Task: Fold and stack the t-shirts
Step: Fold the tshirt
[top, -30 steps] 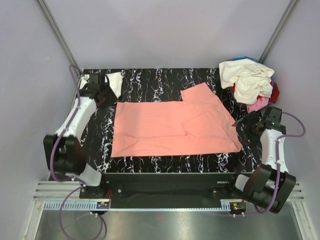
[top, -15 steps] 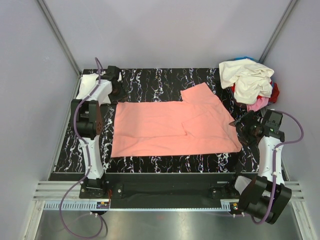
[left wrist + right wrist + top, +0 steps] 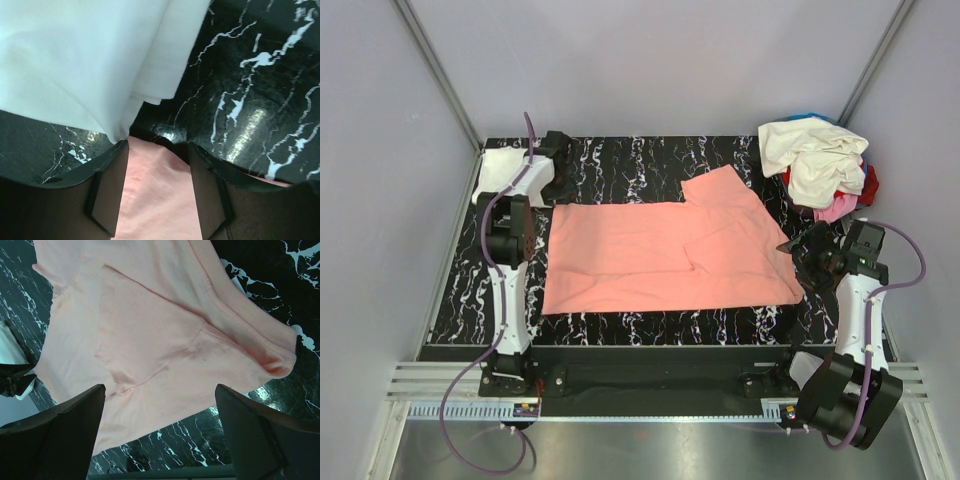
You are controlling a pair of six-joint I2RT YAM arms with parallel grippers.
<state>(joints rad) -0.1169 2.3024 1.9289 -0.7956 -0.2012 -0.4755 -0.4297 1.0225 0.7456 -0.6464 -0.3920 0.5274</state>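
The pink shirt (image 3: pixel 660 255) lies flat on the table (image 3: pixel 620 160). The left gripper (image 3: pixel 157 150) is open over its far left corner, by the white shirt (image 3: pixel 75 60). The right gripper (image 3: pixel 160 387) is wide open over its right edge.

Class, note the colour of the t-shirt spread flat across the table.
The spread t-shirt is plain salmon-pink, clearest in the top external view.

A lab test cell: bare grey walls (image 3: pixel 650 60), metal struts (image 3: pixel 432 65), black marbled table (image 3: pixel 620 160).
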